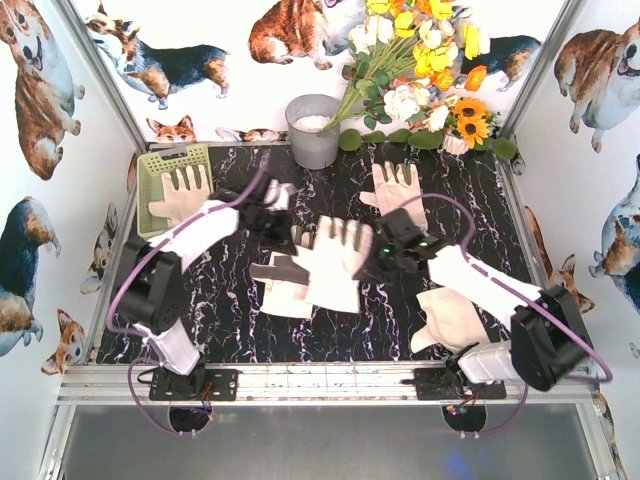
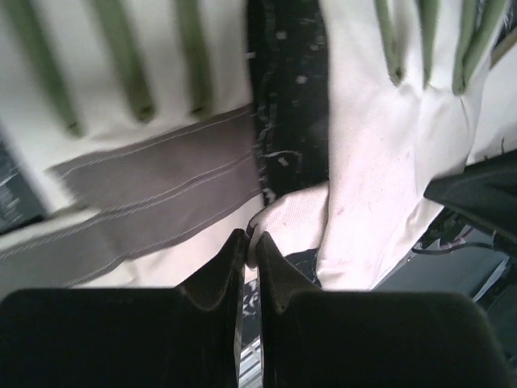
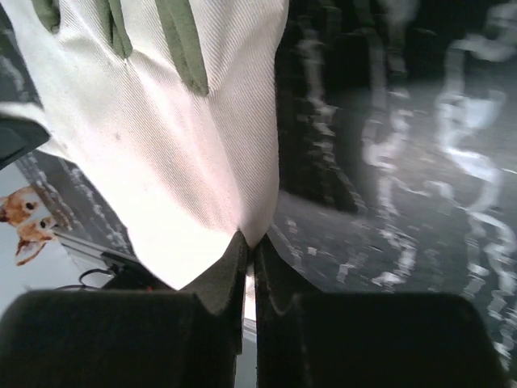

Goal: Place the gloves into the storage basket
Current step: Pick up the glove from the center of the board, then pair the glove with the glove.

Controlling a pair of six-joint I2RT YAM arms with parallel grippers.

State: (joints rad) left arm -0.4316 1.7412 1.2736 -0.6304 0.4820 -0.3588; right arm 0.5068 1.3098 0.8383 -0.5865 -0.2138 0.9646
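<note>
Pickup step: left gripper (image 2: 250, 236) and right gripper (image 3: 250, 242) both clamped on the middle glove (image 1: 335, 255). Next I'd lay it on the other glove in the middle.

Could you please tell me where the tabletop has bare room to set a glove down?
Bare tabletop runs along the near edge between the left arm base and right arm base, and at back right between the lone glove and the wall. The middle is crowded with gloves.
</note>
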